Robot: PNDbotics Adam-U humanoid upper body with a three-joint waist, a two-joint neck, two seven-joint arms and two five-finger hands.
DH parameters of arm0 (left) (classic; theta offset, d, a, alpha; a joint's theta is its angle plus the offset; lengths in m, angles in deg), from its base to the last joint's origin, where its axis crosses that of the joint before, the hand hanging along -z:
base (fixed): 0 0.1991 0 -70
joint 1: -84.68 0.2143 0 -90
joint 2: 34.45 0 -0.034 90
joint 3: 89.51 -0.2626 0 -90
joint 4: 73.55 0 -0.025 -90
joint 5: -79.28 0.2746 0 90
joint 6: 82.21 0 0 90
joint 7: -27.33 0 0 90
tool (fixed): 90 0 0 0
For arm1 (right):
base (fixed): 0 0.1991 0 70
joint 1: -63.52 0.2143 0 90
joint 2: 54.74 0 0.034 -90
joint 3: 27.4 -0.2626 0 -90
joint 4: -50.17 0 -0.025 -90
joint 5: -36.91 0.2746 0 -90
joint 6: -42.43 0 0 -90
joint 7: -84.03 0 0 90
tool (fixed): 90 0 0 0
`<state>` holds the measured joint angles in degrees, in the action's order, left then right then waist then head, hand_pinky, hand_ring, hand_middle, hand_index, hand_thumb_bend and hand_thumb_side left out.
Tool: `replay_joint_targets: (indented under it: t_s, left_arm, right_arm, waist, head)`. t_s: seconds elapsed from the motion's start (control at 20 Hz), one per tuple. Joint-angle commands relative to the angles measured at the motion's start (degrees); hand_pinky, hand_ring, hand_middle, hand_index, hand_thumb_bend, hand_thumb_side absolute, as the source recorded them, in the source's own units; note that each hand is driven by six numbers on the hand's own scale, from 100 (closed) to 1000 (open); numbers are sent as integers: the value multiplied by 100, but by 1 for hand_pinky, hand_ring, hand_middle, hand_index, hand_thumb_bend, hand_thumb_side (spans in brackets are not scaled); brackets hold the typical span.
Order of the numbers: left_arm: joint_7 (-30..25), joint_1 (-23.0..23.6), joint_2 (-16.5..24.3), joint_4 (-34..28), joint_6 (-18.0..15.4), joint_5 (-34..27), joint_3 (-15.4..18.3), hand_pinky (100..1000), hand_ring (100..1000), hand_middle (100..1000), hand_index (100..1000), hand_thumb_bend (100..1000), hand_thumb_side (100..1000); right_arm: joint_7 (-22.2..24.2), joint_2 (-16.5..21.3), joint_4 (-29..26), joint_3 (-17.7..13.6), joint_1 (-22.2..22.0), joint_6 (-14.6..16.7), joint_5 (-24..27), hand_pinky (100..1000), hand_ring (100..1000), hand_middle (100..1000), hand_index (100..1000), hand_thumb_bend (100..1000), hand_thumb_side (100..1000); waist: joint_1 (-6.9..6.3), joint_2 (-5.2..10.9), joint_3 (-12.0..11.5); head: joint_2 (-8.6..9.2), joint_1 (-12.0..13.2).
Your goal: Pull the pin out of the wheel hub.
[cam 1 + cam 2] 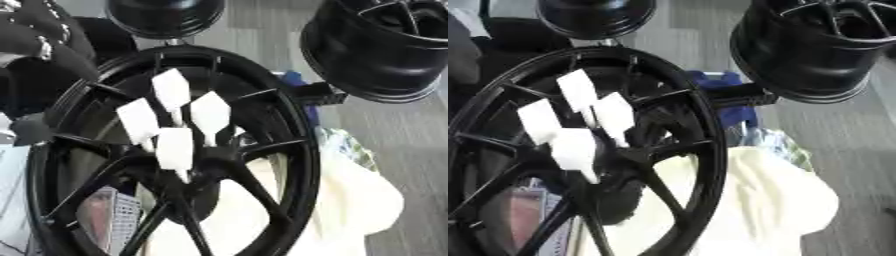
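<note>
While the big black wheel hub (166, 150) fills the centre and left of the frame, four white pins (172, 90) stick out of its middle, clustered close together where the spokes meet. Up in the upper left corner, the left hand (44, 37) hangs dark over the rim, and whether its fingers are apart or curled I cannot tell. A second black wheel (824, 45) sits at upper right, a third (595, 17) at top centre. A pale cream cloth (772, 200) lies lower right behind the spokes.
</note>
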<state>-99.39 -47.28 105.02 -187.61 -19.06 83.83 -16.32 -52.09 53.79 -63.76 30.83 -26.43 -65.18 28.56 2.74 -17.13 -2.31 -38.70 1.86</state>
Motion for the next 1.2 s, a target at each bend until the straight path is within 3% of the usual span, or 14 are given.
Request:
replay_joint_targets:
  t_s: [0.05, 0.3, 0.7, 0.95, 1.2]
  left_arm:
    - [-867, -239, -69, -54, -268, -7, -200, 837, 786, 693, 881, 397, 273]
    - [-1284, -532, -363, -54, 133, -13, -450, 847, 817, 762, 873, 393, 264]
    - [-1522, -759, -679, -54, 519, 39, -729, 845, 812, 758, 858, 358, 203]
    - [-1524, -834, -822, -54, 696, 221, -749, 843, 811, 763, 846, 329, 100]
    - [-1524, -789, -857, -54, 859, 426, -726, 836, 797, 734, 828, 307, 100]
  right_arm:
    - [-584, 116, -66, -56, 56, -526, 29, 465, 643, 675, 800, 357, 218]
    - [-584, 79, -66, -67, 79, -492, 57, 461, 640, 672, 800, 355, 220]
    - [-584, 25, -66, -61, 138, -424, 116, 458, 637, 670, 800, 352, 223]
    - [-584, -44, -66, -79, 168, -384, 169, 455, 634, 669, 798, 350, 227]
    - [-584, -106, -66, -105, 192, -346, 218, 452, 632, 668, 797, 348, 229]
  waist:
    - [-27, 118, 32]
    - [-49, 124, 53]
    - [-51, 105, 99]
    - [-53, 80, 118]
    - [-45, 50, 139]
  head:
    - [59, 31]
    - [56, 43]
    - [58, 79]
    - [68, 100]
    - [83, 107]
